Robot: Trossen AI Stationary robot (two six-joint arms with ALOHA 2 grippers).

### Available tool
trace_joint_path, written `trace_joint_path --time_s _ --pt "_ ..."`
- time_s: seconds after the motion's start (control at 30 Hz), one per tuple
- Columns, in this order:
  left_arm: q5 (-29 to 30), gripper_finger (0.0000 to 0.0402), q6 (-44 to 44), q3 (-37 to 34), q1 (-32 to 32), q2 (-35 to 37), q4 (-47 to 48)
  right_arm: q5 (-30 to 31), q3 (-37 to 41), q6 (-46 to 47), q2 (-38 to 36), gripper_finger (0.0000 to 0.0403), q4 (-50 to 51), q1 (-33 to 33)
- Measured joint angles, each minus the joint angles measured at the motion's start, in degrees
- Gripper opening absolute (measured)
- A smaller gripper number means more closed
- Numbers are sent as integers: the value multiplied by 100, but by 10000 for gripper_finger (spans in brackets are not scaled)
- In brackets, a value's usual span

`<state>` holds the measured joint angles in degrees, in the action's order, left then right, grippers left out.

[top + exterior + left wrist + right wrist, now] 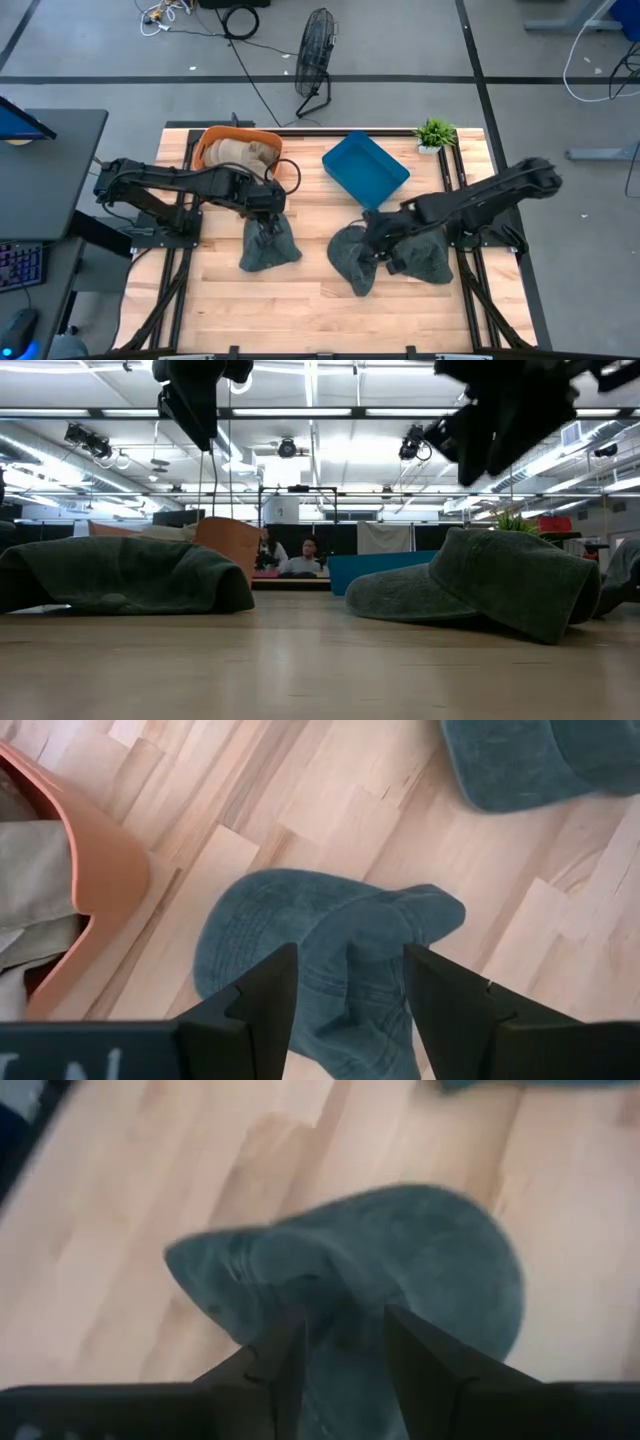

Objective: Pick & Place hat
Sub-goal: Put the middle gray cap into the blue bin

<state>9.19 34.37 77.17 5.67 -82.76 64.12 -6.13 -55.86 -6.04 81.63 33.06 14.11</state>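
Three dark green hats lie flat on the wooden table. One hat point(268, 248) lies under my left gripper point(267, 215); it also shows in the left wrist view point(320, 945) and the low view point(120, 575). Another hat point(352, 260) lies under my right gripper point(380, 243), and also shows in the right wrist view point(400, 1265) and the low view point(480, 585). Both grippers are open. In the low view, my left gripper point(195, 410) and my right gripper point(495, 430) hang well above the hats and touch nothing.
An orange basket point(238, 150) holding beige cloth stands at the far left, close behind my left gripper. A blue tray point(365, 168) stands at the far middle and a small plant point(435, 132) at the far right corner. The third hat point(430, 265) lies right of the hat under my right gripper.
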Motion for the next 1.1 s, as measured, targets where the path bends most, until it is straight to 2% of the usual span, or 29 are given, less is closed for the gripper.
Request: trace_joint_path --time_s 0.1,0.2,0.3,0.5,0.6,0.73,0.9,0.93,1.1 --pt "2 186 11 0 0 0 1 54 0 -235 380 137 -7 0" --pt "0 186 11 0 0 0 1 354 0 -490 630 138 -88 0" --pt "0 186 9 0 0 0 2 571 0 -571 813 146 -263 -3" --pt "0 186 9 0 0 0 2 627 0 -931 1145 171 -371 -3" --pt "0 186 7 0 0 0 2 811 0 -949 1214 169 -363 -3" --pt "0 186 4 0 0 0 2 1166 0 -973 1211 127 -375 -3" --pt "0 186 4 0 0 0 2 1275 -5 -1030 1204 24 -195 -4" --pt "0 186 4 0 0 0 2 1274 -34 -1005 1177 14 -47 -5" --pt "0 186 2 0 0 0 2 1320 -580 -1103 954 18 1094 -15"
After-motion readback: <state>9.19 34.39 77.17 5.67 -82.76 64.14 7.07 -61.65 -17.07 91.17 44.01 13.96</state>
